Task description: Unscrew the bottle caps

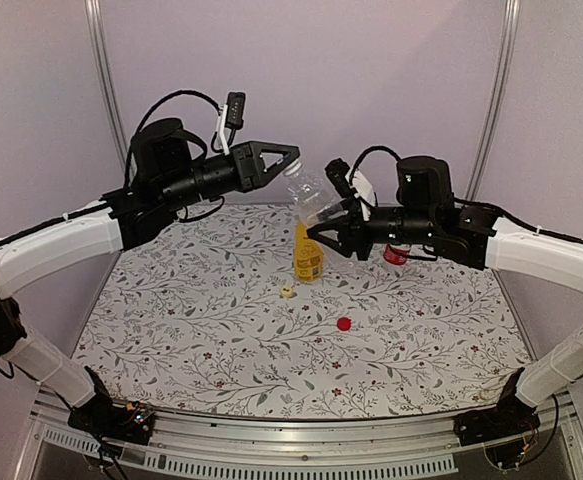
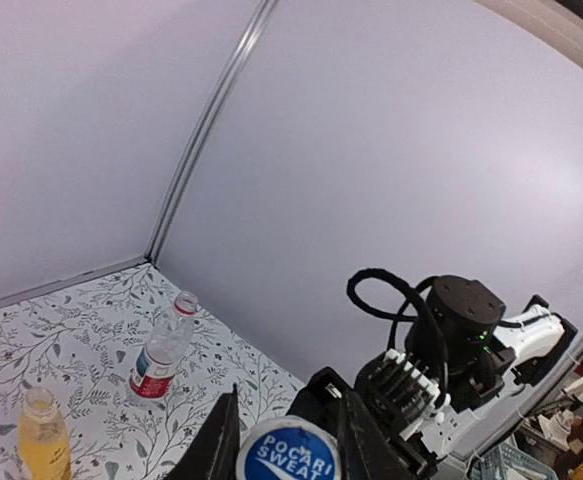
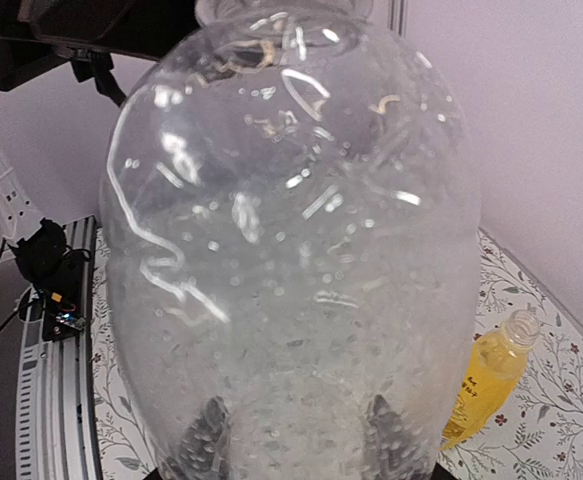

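Left claw [image 2: 289, 438] was clamped shut on the blue Pocari Sweat cap [image 2: 289, 456], one finger pressed to each side of it. The right claw [image 1: 323, 222] gripped the body of the clear bottle [image 1: 309, 190], and its fingers [image 3: 209, 440] showed dark through the plastic in the right wrist view. Held between the two claws, that bottle hung tilted in the air over the 12 o'clock part of the table, cap end toward 11 o'clock.

Two of the three caps looked done. The yellow cap [image 1: 287, 292] lay loose on the floral table cover [image 1: 191, 330], at about 7 o'clock from the yellow-liquid bottle [image 1: 308, 255]. The red cap [image 1: 344, 323] lay farther off, toward 5 o'clock. Only the blue cap remained, and whether it had loosened could not be told.

The yellow-liquid bottle stood upright with a bare neck, filled nearly to its shoulder. The red-labelled bottle [image 2: 161, 355] stood at its 3 o'clock, its mouth apparently open and its contents unclear. The clear bottle held only droplets on its inner wall.
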### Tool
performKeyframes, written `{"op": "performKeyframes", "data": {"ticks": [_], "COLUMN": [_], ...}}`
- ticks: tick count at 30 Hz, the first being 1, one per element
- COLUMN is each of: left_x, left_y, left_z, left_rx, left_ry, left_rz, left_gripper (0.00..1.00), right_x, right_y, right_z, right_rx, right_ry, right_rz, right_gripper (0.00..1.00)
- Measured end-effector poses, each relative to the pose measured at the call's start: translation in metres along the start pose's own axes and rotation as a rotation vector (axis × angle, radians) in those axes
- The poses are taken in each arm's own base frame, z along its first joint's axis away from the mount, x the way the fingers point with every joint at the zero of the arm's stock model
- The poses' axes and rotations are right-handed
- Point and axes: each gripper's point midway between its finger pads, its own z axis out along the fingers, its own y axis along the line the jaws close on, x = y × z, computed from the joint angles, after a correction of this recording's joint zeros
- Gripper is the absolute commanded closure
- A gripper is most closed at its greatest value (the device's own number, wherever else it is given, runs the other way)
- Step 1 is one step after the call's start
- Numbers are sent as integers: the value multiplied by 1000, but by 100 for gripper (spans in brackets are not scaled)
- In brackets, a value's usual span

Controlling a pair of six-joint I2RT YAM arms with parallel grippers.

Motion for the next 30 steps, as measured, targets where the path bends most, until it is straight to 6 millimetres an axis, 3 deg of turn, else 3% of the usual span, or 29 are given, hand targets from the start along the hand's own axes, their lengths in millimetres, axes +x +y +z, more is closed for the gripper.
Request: {"op": "performKeyframes", "data": {"ticks": [6,10,12,19,22,25,30], "left_x": [2,8,10,19,24,28,16], "left_y": [32,43,46,36,34,32,22], "left_z": [8,15,17,21,15,4,-15], "left_rx": [-176,-226,-240,-211,-192,-180,-99], "left_ry": [-53,-47,-44,-12,-16,-13,-29], "left_rz": [-126,-162,-170,-159,-146,-119,-35], "left_gripper": [80,72,63,19,7,3,4], "right_x": [8,16,18,18,18,22,22], "right_y": [-30,-42,-45,-48,-44,-39,-22], "right_z": [6,5,4,4,5,6,2], "right_rx": [242,320,340,349,326,285,159], "right_ry": [39,59,65,52,43,42,20], "right_rz": [-76,-110,-121,-129,-127,-115,-82], "right_gripper": [73,73,73,73,73,73,73]}}
